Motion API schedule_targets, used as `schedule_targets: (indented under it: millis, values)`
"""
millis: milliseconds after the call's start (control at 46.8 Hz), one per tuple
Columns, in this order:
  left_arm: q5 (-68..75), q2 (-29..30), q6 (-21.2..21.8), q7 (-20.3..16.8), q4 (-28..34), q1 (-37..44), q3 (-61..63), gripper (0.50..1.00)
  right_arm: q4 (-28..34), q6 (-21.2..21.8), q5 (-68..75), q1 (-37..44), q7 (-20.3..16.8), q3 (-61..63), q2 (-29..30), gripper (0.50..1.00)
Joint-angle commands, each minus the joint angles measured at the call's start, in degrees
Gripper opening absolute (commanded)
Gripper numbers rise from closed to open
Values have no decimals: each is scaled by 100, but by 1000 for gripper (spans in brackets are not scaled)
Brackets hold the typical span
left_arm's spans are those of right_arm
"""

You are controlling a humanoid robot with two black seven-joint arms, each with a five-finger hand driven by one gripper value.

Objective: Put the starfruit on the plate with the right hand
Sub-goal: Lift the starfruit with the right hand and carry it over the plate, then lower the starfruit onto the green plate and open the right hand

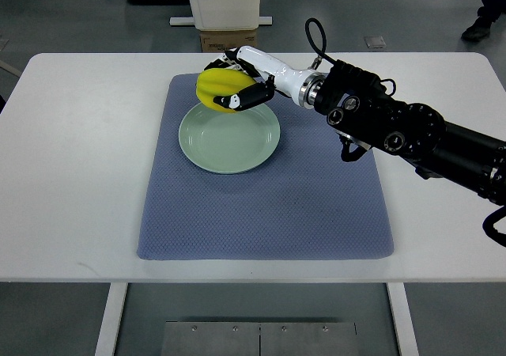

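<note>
1. Yellow starfruit (216,88) sits in the upper middle of the frame, gripped by the right hand (237,83).
2. Right hand's fingers (251,96) are curled around the fruit, black fingertip sections wrapping its right and lower side; fruit clearly held.
3. Fruit overlaps the upper left rim of the plate (237,146) in the picture; can't tell whether it touches the rim or hangs above it.
4. Plate is pale green, round, nothing lying in its middle, resting on the upper part of the blue-grey mat (261,213).
5. Mat lies flat on the white table (71,174), roughly centre frame.
6. Right arm (395,126) comes in from the right edge, black links then a white wrist section, running up and left to the hand.
7. Black cable (316,35) loops above the wrist.
8. Cardboard box (228,39) visible beyond the table's far edge, top centre.
9. A person's shoe (479,30) at the top right corner, on the floor.
</note>
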Motion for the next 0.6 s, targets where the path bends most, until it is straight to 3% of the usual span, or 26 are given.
schedule_targets:
  millis: [0,577]
  values:
    - [0,0,3,1,0,-1,0,1000,15,0,13,-93,16,1,1,500]
    - [0,0,3,1,0,-1,0,1000,-2,-53,4,-735,-11,1,1,500]
